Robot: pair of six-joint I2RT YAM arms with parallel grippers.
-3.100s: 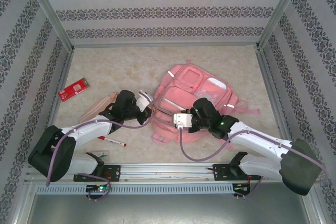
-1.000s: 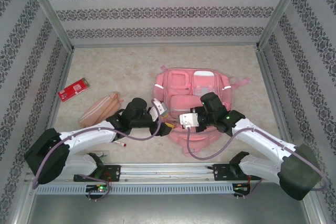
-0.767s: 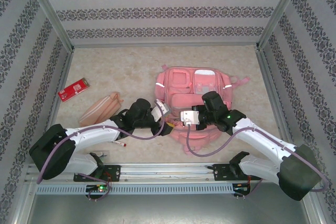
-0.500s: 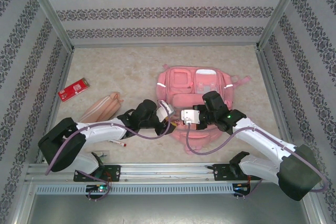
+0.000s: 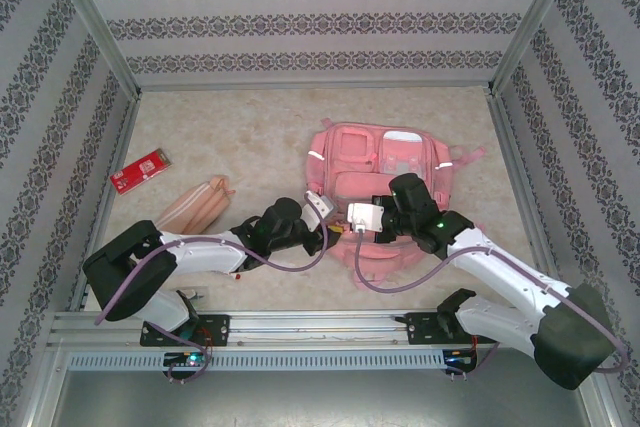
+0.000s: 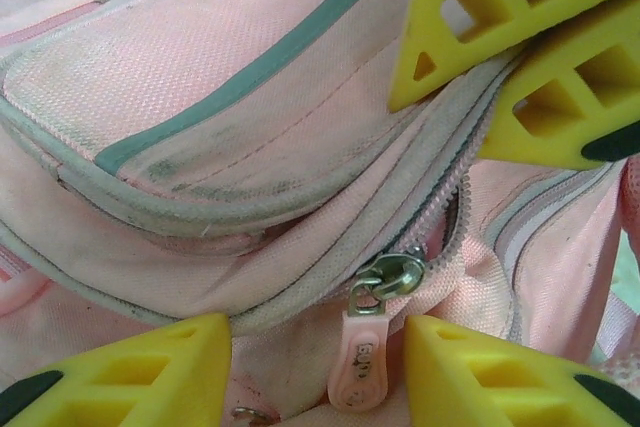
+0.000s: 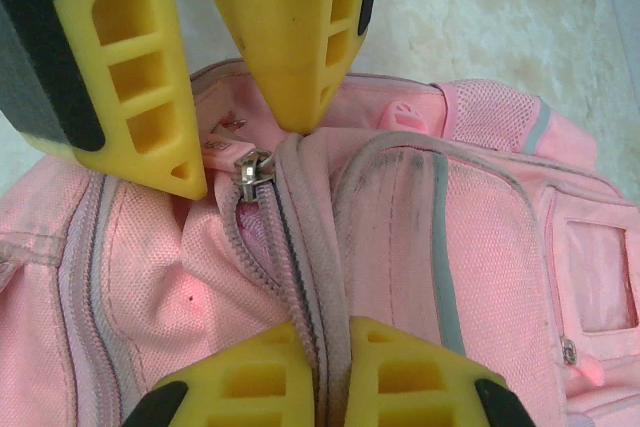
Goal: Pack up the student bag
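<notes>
Beige marbled desk, seen from above, carries the pink student bag lying flat right of centre. Left wrist view: the left gripper has its jaws parted either side of the zip pull. Right wrist view: the right gripper has jaws closed, pinching the bag's zip edge.

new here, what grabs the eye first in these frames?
A pink backpack lies flat mid-table, with both arms converged on its near edge. The right gripper is pinched shut on the fabric beside the zip, while the left gripper stands open with a finger on either side of the zipper pull. Left of the bag lie a peach pouch and a flat red item.
</notes>
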